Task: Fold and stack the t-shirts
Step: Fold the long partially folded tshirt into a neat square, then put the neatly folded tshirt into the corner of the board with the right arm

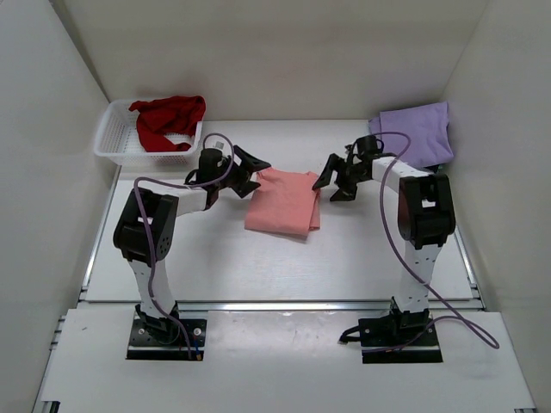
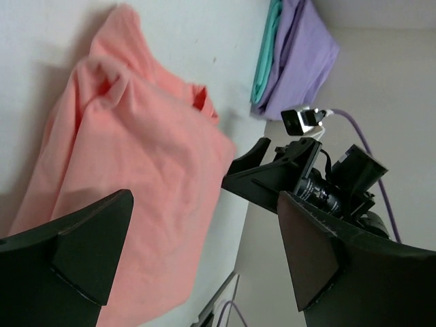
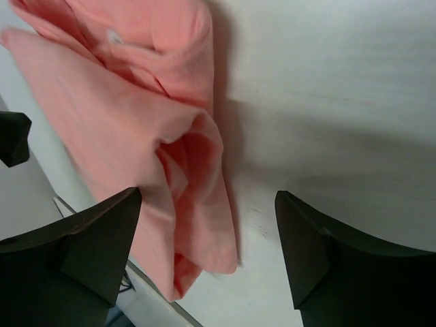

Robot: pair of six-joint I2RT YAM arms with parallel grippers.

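Observation:
A salmon-pink t-shirt (image 1: 284, 201) lies folded in the middle of the table; it also shows in the left wrist view (image 2: 129, 170) and the right wrist view (image 3: 129, 116). My left gripper (image 1: 248, 175) is open and empty just left of its top edge. My right gripper (image 1: 334, 182) is open and empty just right of its top corner. A lavender-purple t-shirt (image 1: 418, 132) lies folded at the back right, over a teal one (image 2: 264, 51). A dark red t-shirt (image 1: 166, 120) is crumpled in the basket.
A white lattice basket (image 1: 116, 138) stands at the back left. White walls close in the table on the left, back and right. Purple cables loop off both arms.

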